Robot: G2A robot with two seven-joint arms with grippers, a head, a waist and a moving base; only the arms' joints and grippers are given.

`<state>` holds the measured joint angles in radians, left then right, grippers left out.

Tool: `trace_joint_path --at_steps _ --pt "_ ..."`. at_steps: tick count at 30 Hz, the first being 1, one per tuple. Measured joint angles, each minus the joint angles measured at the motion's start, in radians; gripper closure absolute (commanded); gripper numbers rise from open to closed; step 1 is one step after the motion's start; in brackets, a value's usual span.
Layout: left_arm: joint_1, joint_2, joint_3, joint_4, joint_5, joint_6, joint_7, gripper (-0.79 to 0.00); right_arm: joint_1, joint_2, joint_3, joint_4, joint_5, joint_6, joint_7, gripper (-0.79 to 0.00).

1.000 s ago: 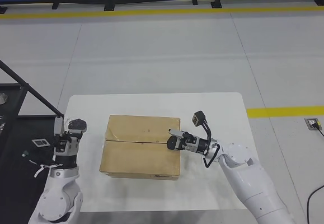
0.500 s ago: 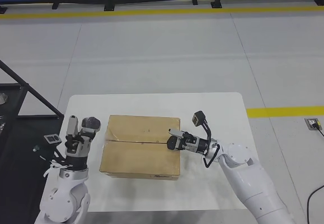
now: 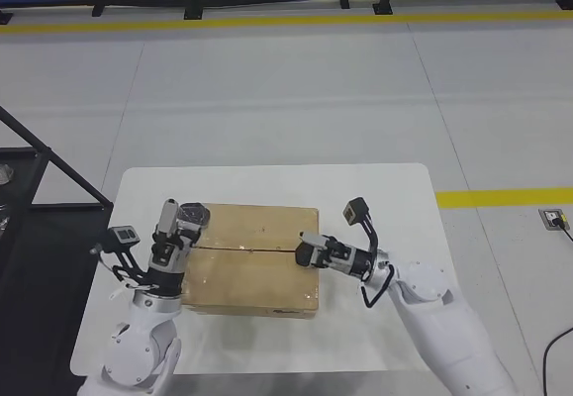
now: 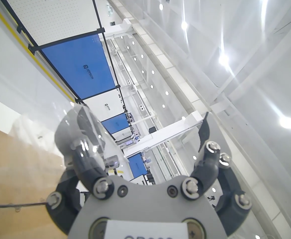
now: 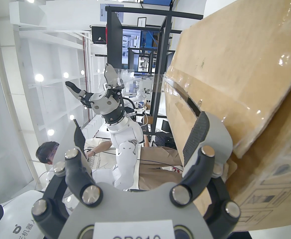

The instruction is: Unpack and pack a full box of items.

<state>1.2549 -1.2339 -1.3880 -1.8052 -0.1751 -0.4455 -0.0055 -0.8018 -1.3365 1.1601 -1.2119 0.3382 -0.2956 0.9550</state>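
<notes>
A closed brown cardboard box [image 3: 251,262] with a taped middle seam lies in the centre of the white table [image 3: 385,198]. My left gripper [image 3: 185,220] is open and held upright at the box's left end, fingers pointing up; its wrist view has the box's top [image 4: 11,165] beside one finger [image 4: 85,138]. My right gripper [image 3: 306,252] is open at the right end of the seam. In its wrist view one pad [image 5: 197,135] rests against the flap edge of the box [image 5: 235,63], and the left gripper [image 5: 90,85] stands open farther off.
A black metal frame [image 3: 29,148] stands off the table's left side. White table surface lies free behind and to the right of the box. A yellow floor line [image 3: 514,196] and a floor socket with a cable [image 3: 555,220] are to the right.
My left arm has swung right from the table's left edge to the box's left end. My right gripper has stayed at the seam, shifting only slightly.
</notes>
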Motion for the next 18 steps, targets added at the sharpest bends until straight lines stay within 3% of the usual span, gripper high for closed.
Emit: trace_joint_path --at_steps 18 --pt "-0.038 -0.020 0.065 0.000 0.013 0.030 -0.042 -0.785 -0.206 0.050 0.159 -0.219 0.009 -0.051 -0.018 -0.785"
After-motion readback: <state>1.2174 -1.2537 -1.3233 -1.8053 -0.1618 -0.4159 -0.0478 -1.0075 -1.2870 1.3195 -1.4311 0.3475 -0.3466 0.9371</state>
